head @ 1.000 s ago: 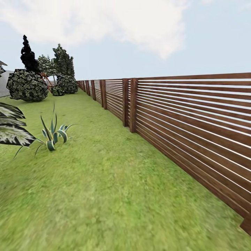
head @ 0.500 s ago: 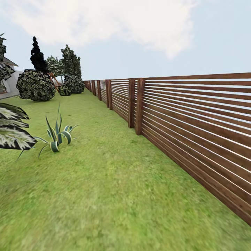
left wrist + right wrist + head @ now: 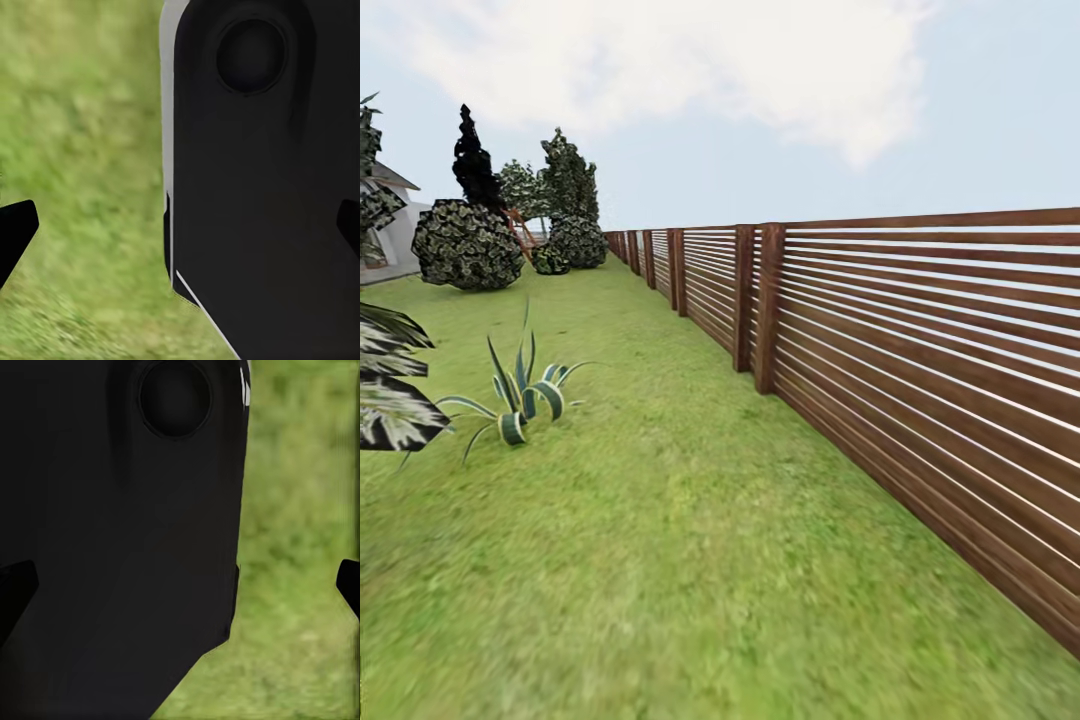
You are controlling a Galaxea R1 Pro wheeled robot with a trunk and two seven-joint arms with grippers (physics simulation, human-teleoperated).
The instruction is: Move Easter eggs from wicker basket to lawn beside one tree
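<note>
Looking ahead: we face the lawn (image 3: 690, 520), a long green strip of the garden running away from us, blurred and mottled close by.
Cut off: dark, white-flecked leaves (image 3: 390, 385) poke in at the left edge, their plant out of sight; a white house (image 3: 388, 235) shows as a sliver behind more foliage.
Hard to make out: the far shrubs sit small and dark, so we cannot separate every one with confidence.
Fence: a brown horizontal-slat fence (image 3: 920, 380) bounds the grass on the right and shrinks toward the far end.
Plants near: one spiky striped plant (image 3: 518, 395) stands alone on the grass, left of centre.
Plants far: two round clipped bushes (image 3: 468, 245), one larger and nearer, and perhaps three tall dark trees (image 3: 475, 165) behind them.
Left gripper (image 3: 180, 229): its two dark fingertips (image 3: 16, 232) sit at opposite edges of the left wrist view, spread wide, nothing between them.
Right gripper (image 3: 180, 585): fingertips (image 3: 349, 581) likewise wide apart, holding nothing.
In the way: a large black body panel (image 3: 262, 187) blocks much of each wrist view; grass shows beside it.
</note>
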